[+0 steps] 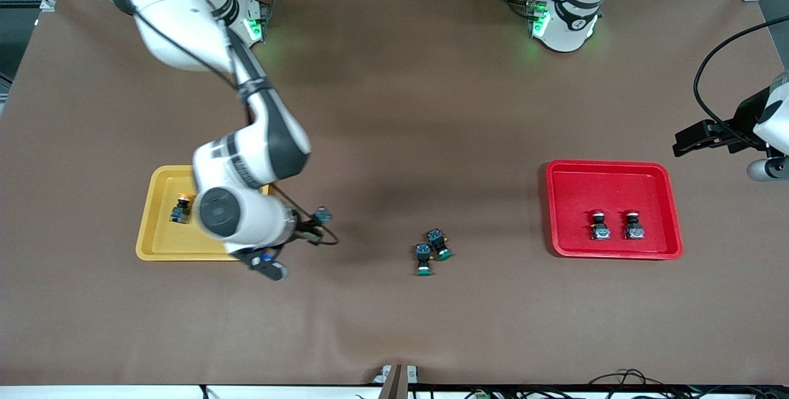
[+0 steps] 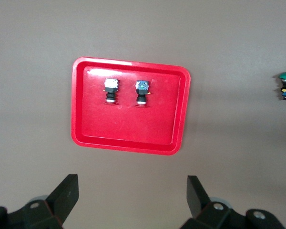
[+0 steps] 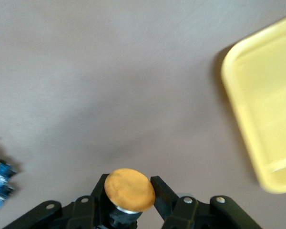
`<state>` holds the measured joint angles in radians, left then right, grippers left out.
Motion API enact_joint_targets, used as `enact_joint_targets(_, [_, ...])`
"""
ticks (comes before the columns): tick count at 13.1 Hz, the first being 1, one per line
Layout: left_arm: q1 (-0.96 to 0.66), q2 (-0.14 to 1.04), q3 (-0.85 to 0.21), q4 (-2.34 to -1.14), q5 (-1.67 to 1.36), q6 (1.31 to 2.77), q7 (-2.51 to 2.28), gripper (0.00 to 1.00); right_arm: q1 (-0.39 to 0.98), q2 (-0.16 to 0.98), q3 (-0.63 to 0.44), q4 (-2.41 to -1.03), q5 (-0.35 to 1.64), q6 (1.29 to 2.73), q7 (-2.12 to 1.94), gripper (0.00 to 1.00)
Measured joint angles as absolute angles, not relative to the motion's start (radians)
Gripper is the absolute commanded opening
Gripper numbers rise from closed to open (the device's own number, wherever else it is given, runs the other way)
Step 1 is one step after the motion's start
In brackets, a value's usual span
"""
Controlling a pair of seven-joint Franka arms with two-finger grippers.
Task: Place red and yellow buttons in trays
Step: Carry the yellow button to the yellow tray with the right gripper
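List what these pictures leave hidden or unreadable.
- Right gripper: in the front view the arm's own wrist covers it; only the right wrist view shows it shut on a yellow button.
- Yellow tray: the right arm hides part of it in the front view.
- Red buttons: caps too small to tell colour in the front view.

You are looking at a brown table (image 1: 394,109) with a matte, slightly wrinkled covering. The yellow tray (image 1: 161,245) lies flat on it toward the right arm's end, the red tray (image 1: 613,171) toward the left arm's end, well apart. Between them two green-capped switches (image 1: 430,252) lie on their sides directly on the covering, just beside each other and possibly touching, nearer the front camera than the red tray's middle.
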<state>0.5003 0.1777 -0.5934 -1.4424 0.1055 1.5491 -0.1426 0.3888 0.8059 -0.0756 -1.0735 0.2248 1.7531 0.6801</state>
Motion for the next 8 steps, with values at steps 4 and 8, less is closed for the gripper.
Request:
enact_joint_targets(4, [0.499,0.135,-0.595,-1.467,0.105,1.565,-0.143,1.00,0.263,0.679,-0.076,-1.283,0.231,1.767,0.331,0.00])
enact_joint_targets(8, [0.499,0.083,-0.595,-1.548,0.098,1.636,-0.143,1.00,0.184,0.551,-0.077,-1.618,0.231,1.994,0.047,0.00])
